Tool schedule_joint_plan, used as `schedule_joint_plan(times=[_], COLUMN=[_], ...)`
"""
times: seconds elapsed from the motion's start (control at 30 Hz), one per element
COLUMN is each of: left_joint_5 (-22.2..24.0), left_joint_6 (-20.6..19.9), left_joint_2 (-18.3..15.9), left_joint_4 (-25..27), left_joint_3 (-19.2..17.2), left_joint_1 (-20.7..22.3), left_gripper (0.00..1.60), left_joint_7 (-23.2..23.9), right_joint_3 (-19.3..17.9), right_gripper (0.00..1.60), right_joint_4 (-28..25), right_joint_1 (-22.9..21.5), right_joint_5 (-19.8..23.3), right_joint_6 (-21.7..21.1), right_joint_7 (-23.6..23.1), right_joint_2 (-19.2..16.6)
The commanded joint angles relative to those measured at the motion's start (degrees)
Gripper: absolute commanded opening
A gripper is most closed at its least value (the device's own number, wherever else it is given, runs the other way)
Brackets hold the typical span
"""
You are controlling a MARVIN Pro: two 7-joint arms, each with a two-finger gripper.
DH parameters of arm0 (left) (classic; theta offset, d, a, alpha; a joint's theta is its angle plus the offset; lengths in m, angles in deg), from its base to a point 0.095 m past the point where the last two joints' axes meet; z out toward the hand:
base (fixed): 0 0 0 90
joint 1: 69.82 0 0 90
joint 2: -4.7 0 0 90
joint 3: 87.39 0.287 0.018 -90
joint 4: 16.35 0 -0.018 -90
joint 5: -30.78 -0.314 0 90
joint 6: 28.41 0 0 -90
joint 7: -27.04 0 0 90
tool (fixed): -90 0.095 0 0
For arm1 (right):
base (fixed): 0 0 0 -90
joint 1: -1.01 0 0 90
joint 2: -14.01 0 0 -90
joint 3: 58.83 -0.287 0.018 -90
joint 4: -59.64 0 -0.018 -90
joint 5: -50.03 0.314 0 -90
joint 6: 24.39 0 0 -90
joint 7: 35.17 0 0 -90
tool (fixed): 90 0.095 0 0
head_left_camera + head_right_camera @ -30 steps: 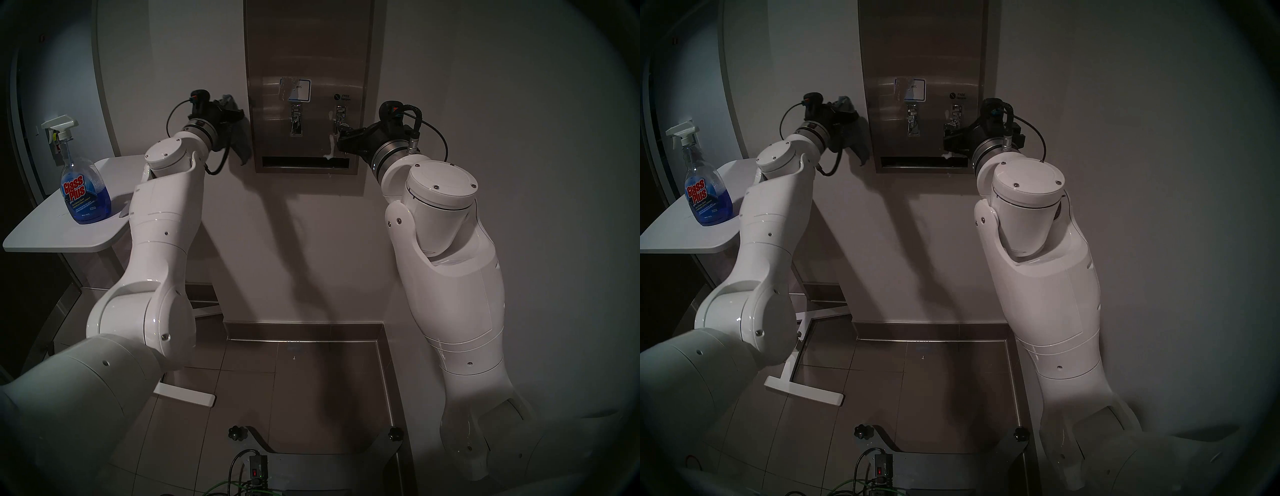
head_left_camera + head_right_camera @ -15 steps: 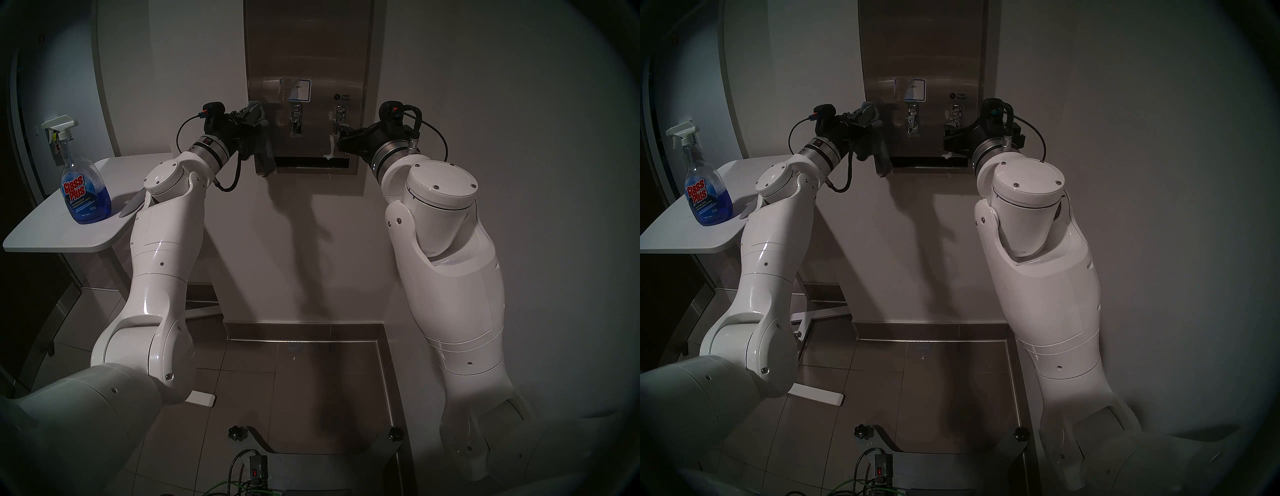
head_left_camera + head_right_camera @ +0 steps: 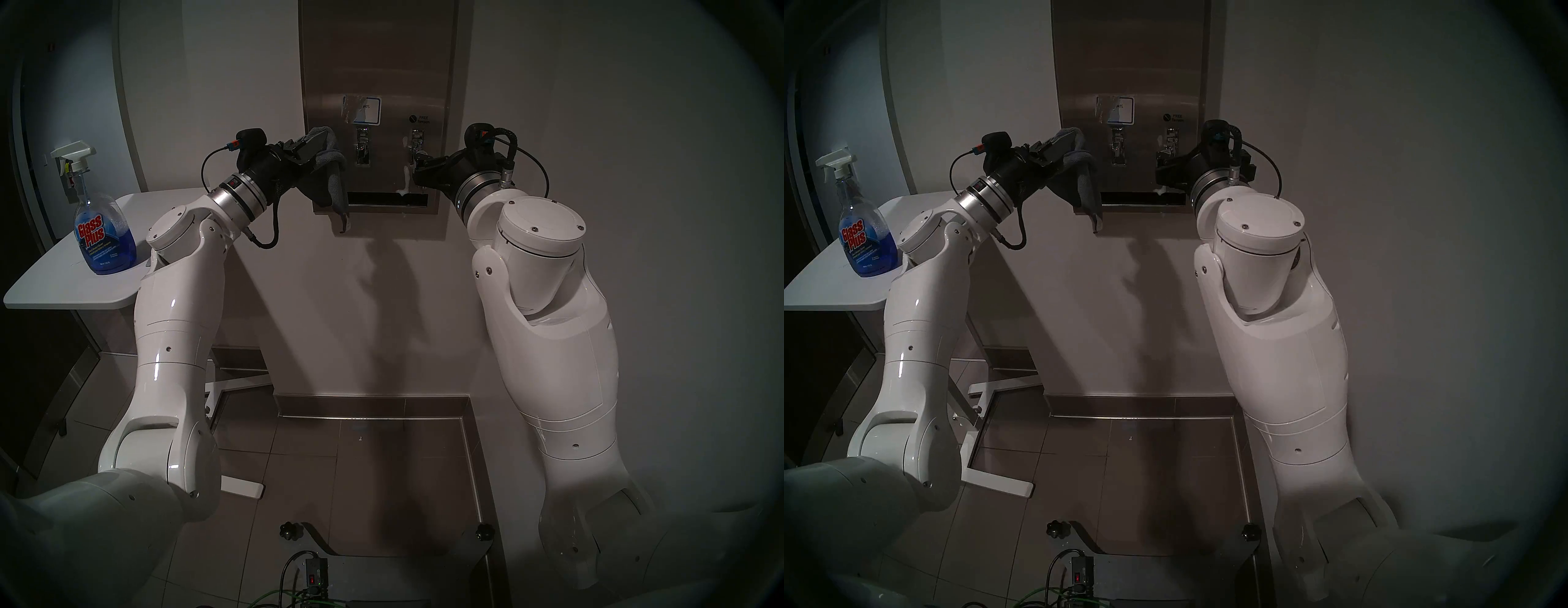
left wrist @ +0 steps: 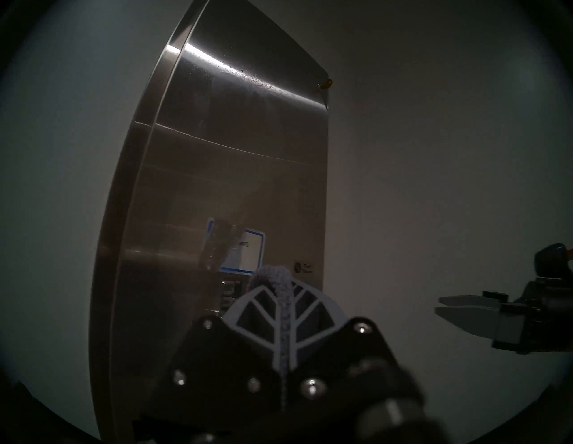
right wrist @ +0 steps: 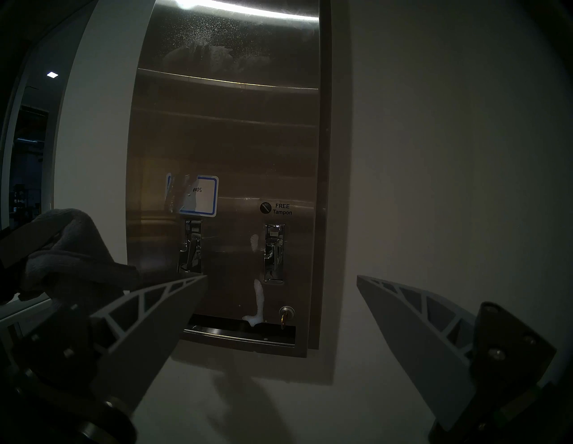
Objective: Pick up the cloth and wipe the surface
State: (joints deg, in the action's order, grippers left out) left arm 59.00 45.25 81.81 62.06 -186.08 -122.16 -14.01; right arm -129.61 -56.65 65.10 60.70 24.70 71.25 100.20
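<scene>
- Now seemingly at the approach step: cloth [image 3: 330, 180] up in the air, in front of the lower left part of the panel [image 3: 377, 63], beside the left lever [image 5: 190, 248].
- Cannot tell from these views whether the cloth already touches the steel; looks just apart.
- Left gripper [image 3: 312, 148]: clamped tight on a fold of the cloth, with a thin strip of terry showing between the fingers in the left wrist view.
- Right gripper [image 5: 280, 276]: jaws spread wide, holding nothing, pointing at the panel near the right lever [image 5: 273, 251].
- About the cloth: soft, thick and light, probably; hangs limp in a long tail below the fingers, down past the slot [image 5: 238, 330].
- No risk of breaking, little risk of slipping from the rough terry, but no stiffness either, so needs the fingers behind it to push.
- Better held near the middle of a bunched fold, as at present, and not by a corner; otherwise only drags along without pressure.
- Loose tail likely to catch on a lever or to fall into the slot; safer to stroke downward and away from them.
- Still to clean, by the look: white foam streak [image 5: 259, 297] beside the right lever, running down to the slot, and fine spray mist high on the panel.
- Probably best to spare the label [image 5: 200, 195], already peeling at its left side.
</scene>
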Motion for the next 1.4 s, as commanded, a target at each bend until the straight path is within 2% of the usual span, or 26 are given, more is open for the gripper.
schedule_joint_plan(times=[0.0, 0.23, 0.37, 0.8, 1.37], left_joint_5=[1.8, 1.7, 1.6, 1.3, 2.6], left_joint_6=[-2.5, -3.9, -4.2, -4.7, -8.5], left_joint_2=[-0.8, -0.7, -0.5, -0.3, 0.7], left_joint_4=[4.2, 4.8, 4.9, 5.1, 8.0], left_joint_3=[-1.2, -1.7, -1.8, -2.1, -3.2], left_joint_1=[0.6, 0.5, 0.5, 0.4, -0.5], left_gripper=[0.0, 0.0, 0.0, 0.0, 0.0], left_joint_7=[1.2, 1.2, 1.2, 1.2, 2.1], right_joint_3=[0.1, 0.1, 0.0, 3.4, 7.5], right_gripper=[1.6, 1.6, 1.6, 1.6, 1.6], right_joint_4=[-1.7, -1.7, -1.1, 1.7, 4.4], right_joint_1=[-1.6, -1.6, -2.1, -3.7, -4.3], right_joint_5=[-0.4, -0.5, 0.9, 1.4, 2.6], right_joint_6=[0.2, 0.2, -0.6, 1.3, 3.1], right_joint_7=[-0.1, -0.1, -0.7, -1.7, -5.6], right_joint_2=[-0.1, -0.1, 1.2, 3.6, 4.1])
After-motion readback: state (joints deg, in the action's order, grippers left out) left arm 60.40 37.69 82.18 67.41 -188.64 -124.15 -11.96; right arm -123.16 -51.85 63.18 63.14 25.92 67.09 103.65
